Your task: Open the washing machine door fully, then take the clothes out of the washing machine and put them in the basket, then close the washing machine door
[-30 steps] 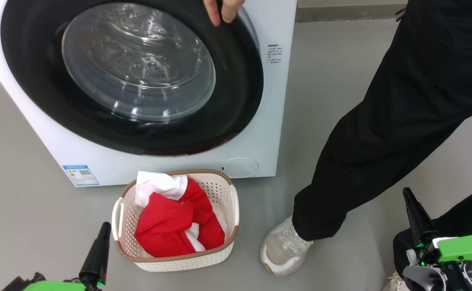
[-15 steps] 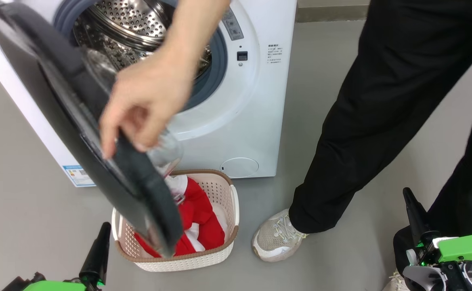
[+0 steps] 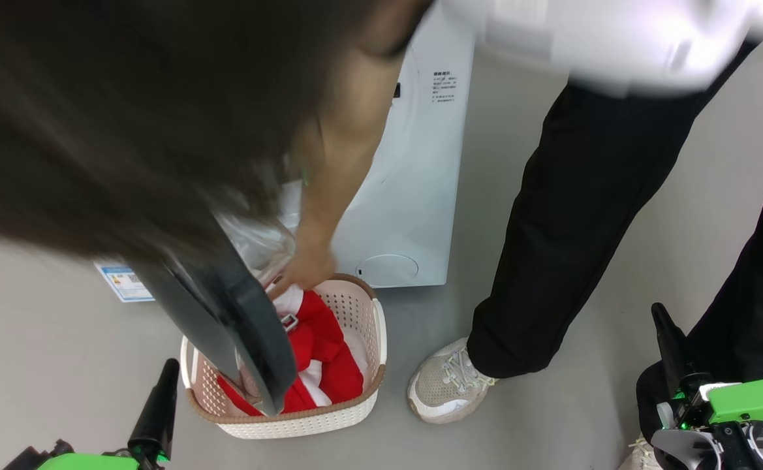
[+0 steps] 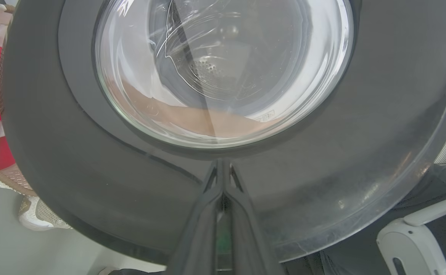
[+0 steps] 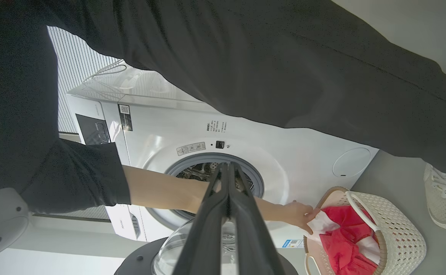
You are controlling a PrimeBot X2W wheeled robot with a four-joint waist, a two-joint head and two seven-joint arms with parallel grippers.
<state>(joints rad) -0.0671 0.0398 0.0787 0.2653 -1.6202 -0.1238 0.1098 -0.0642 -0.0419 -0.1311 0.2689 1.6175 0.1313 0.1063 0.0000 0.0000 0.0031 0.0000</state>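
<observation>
The washing machine (image 3: 414, 196) stands with its door (image 3: 244, 326) swung open, the black rim hanging over the basket (image 3: 355, 405). Red and white clothes (image 3: 326, 356) lie in the basket. A person's hand (image 3: 306, 267) rests on them. My left gripper (image 3: 171, 365) is shut, low at the left, close to the door's outer face (image 4: 360, 133) with its glass porthole (image 4: 223, 68). My right gripper (image 3: 657, 312) is shut, low at the right, away from the basket. In the right wrist view the drum port (image 5: 207, 172) is open behind the shut right gripper (image 5: 226, 168).
A person bends over the machine, dark hair (image 3: 126, 111) blocking most of it. Black trouser legs (image 3: 590, 215) and a pale shoe (image 3: 446, 391) stand right of the basket. Grey floor (image 3: 48, 365) lies on the left.
The person pulled the shut door open, then bent down into view and reached a hand to the clothes in the basket. Neither gripper has moved.
</observation>
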